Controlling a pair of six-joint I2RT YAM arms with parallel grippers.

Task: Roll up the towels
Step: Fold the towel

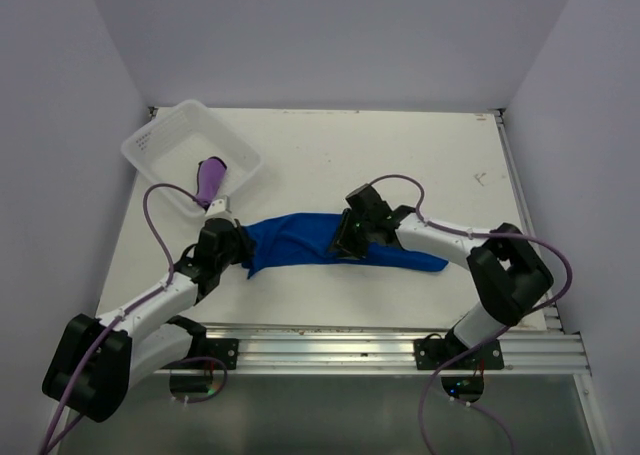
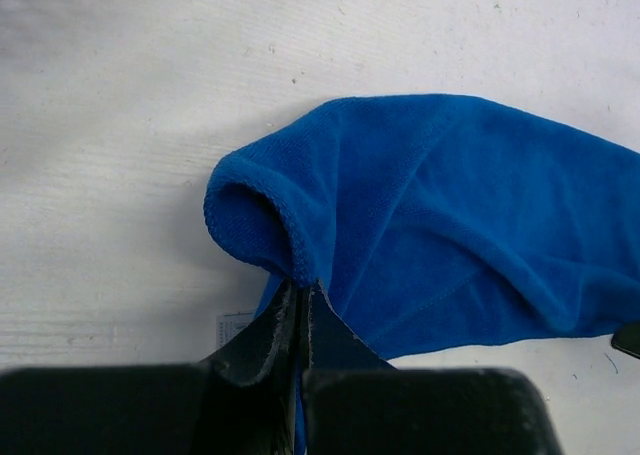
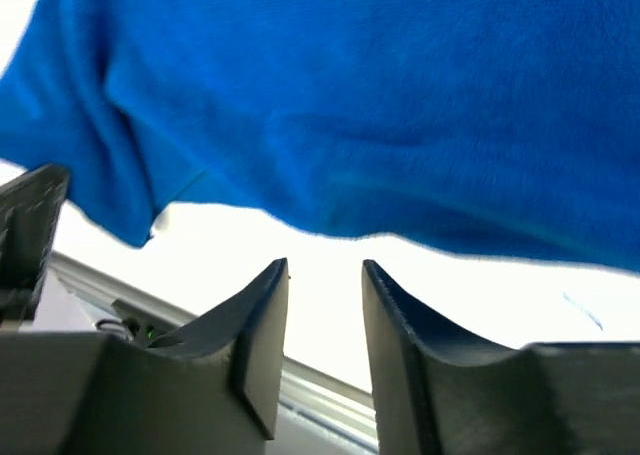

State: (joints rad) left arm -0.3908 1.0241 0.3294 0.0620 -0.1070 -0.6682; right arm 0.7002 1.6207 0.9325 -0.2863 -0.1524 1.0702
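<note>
Blue towel long axis spans between 2 grippers. Left gripper clenched on its end fold. Right gripper parted, empty; towel edge just ahead of tips.

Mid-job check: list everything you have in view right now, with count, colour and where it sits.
blue towel: one, royal blue, stretched across the table between the two arms
purple towel: one, purple, bunched inside the basket
basket: one, white plastic, far left corner of the table
table: one, white, under everything
rail: one, silver, along the table's near edge
left tool: one, black, shut on the blue towel's left end
right tool: one, black, open at the blue towel's edge, nothing between its fingers
</note>
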